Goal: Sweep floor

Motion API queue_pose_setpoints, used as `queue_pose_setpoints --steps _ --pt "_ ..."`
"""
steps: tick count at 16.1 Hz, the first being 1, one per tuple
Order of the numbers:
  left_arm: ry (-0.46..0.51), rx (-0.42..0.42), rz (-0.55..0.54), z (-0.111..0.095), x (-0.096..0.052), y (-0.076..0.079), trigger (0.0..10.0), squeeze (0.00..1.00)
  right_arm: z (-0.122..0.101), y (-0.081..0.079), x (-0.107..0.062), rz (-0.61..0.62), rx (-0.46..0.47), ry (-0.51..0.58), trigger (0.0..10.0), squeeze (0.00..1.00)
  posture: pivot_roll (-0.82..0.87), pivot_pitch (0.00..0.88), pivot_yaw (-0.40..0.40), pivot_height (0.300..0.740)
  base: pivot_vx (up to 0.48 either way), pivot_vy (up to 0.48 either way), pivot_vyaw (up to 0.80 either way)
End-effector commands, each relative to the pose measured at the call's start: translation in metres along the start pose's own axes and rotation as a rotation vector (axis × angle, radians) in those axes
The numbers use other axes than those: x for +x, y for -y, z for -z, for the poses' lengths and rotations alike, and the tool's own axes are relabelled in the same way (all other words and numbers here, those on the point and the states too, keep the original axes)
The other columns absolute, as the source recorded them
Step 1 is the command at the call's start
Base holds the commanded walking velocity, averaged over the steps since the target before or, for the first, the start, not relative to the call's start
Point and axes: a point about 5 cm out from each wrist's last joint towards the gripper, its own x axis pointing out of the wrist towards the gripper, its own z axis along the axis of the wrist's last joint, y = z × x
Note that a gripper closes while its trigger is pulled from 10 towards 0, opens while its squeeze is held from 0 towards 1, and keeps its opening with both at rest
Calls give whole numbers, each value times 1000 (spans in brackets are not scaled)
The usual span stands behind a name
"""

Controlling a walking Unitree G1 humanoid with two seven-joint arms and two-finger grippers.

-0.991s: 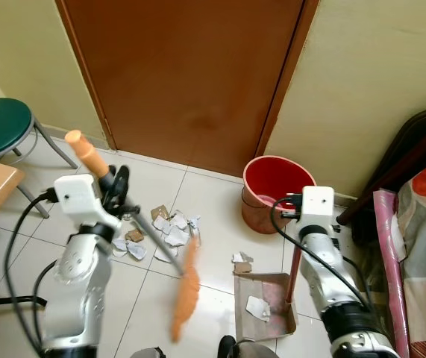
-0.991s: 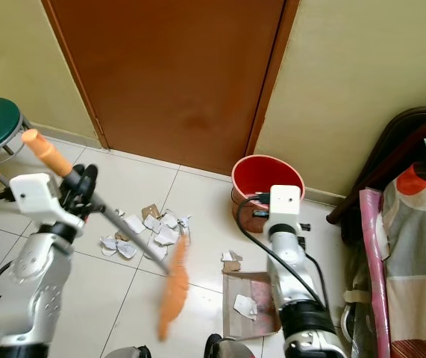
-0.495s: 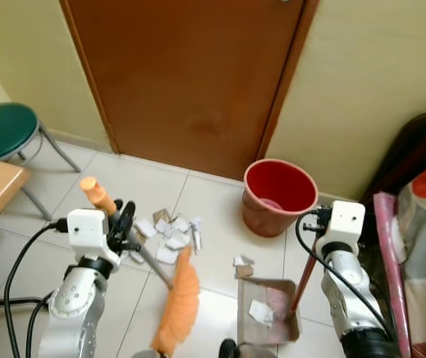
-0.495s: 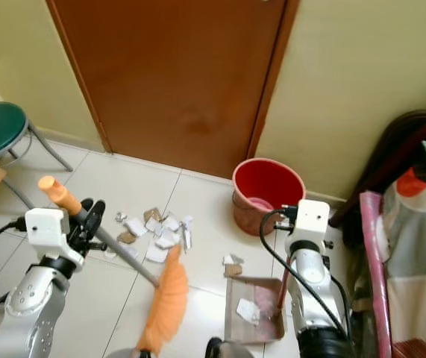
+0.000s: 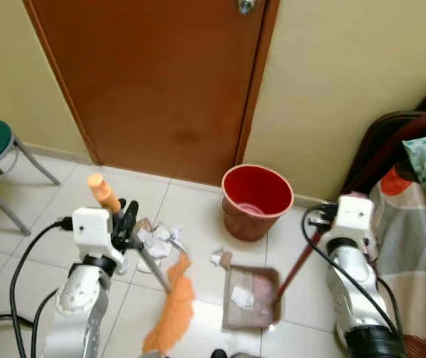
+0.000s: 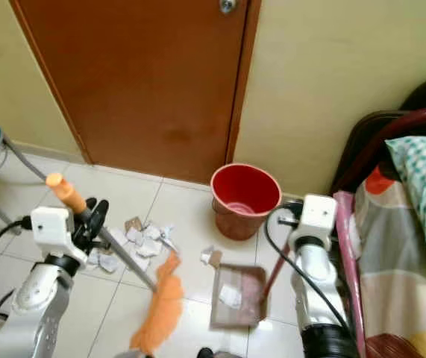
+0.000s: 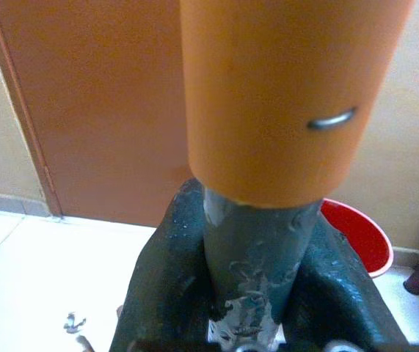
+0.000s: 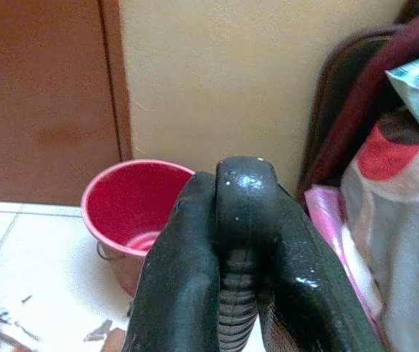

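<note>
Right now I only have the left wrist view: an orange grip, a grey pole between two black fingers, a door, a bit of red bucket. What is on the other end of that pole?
Observer: An orange broom head, down on the tiles beside a dustpan.
Operator: Anything in the dustpan?
Observer: Yes, a white paper scrap lies in it.
Operator: Who holds the dustpan?
Observer: The right gripper, shut on the dustpan handle.
Operator: Any litter left?
Observer: A cluster of paper scraps lies on the floor by the left gripper.
</note>
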Motion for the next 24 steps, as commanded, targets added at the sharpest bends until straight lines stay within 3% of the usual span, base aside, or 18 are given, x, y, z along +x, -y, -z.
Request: queue_pose_setpoints --steps 1,8,13,16,18,24 --pt "-8 -3 0 2 -1 1 10000 0 -6 5 1 16 -4 28 10000 0 57 117 -25 740 0 0 0" --pt "-35 23 -58 7 -7 -10 10000 0 -7 7 -2 20 2 30 10000 0 52 137 -23 740 0 0 0" --pt "-76 87 -129 15 -11 -21 10000 0 -30 5 4 -5 81 67 10000 0 53 135 -29 740 0 0 0" --pt "-131 140 -241 24 -17 -36 10000 0 -58 -8 10 -64 179 109 10000 0 46 127 -27 740 0 0 0" --pt "-140 139 -262 26 -19 -38 10000 0 -70 -14 14 -84 221 125 10000 0 47 129 -27 740 0 0 0" --pt "-141 119 -254 30 -17 -27 10000 0 -133 -54 31 -269 359 214 10000 0 50 131 -32 740 0 0 0"
